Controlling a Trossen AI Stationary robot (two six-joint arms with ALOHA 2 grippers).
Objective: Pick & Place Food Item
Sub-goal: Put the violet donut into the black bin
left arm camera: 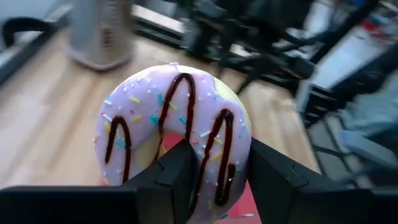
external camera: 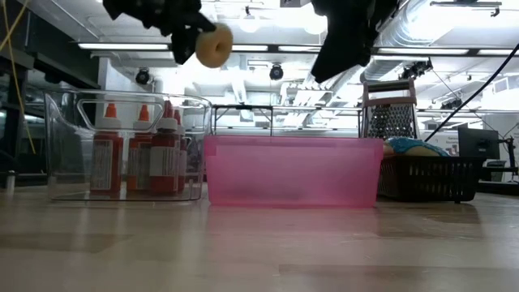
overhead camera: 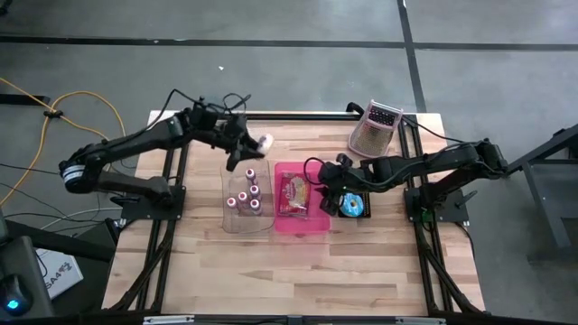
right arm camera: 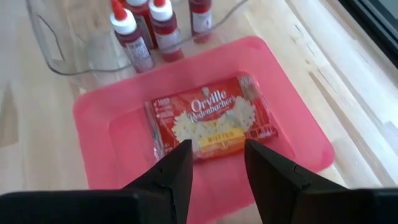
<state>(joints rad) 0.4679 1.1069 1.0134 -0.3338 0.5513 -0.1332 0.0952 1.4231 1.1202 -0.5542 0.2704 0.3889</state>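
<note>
1. We see the left gripper [overhead camera: 253, 146] clamped on the donut [left arm camera: 177, 134] — held on edge, iced face toward the wrist camera, high above the clear bin [overhead camera: 246, 200] of red bottles [overhead camera: 247, 196].
2. Our right gripper [right arm camera: 214, 163] hangs part-open, empty, over the pink bin [right arm camera: 298, 134] — popcorn packet [right arm camera: 208, 118] inside.
3. A grater [overhead camera: 375, 129] stands behind.

Two donuts [left arm camera: 176, 127], five bottles [overhead camera: 247, 198], two bins [overhead camera: 301, 227].
</note>
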